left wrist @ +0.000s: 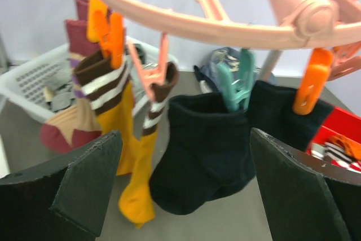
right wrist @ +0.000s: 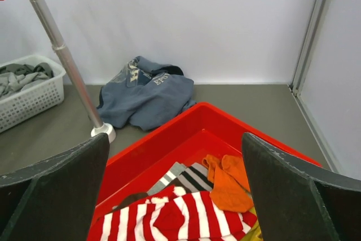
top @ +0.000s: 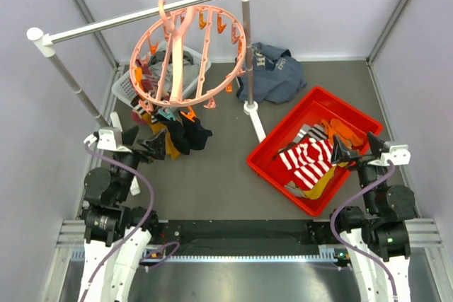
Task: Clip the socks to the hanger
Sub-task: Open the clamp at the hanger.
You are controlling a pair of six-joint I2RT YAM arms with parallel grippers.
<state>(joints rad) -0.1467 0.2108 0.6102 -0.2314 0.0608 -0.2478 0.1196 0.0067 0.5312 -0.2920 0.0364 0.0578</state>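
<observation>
The salmon-pink ring hanger [top: 190,54] hangs from the white rail, with dark socks [top: 190,132] and yellow socks clipped under it. In the left wrist view a black sock [left wrist: 203,150] hangs from a teal peg and yellow-brown striped socks [left wrist: 115,114] from orange and salmon-pink pegs on the hanger [left wrist: 225,23]. My left gripper [top: 145,143] is open and empty, just in front of these socks. My right gripper [top: 352,152] is open and empty above the red bin, over red-and-white striped socks [right wrist: 186,218] and an orange sock [right wrist: 231,182].
A red bin [top: 283,132] holds loose socks at right. A navy garment [top: 276,72] lies behind the rail stand's post [top: 248,47]. A white laundry basket [top: 127,83] stands at back left. Walls close in on three sides.
</observation>
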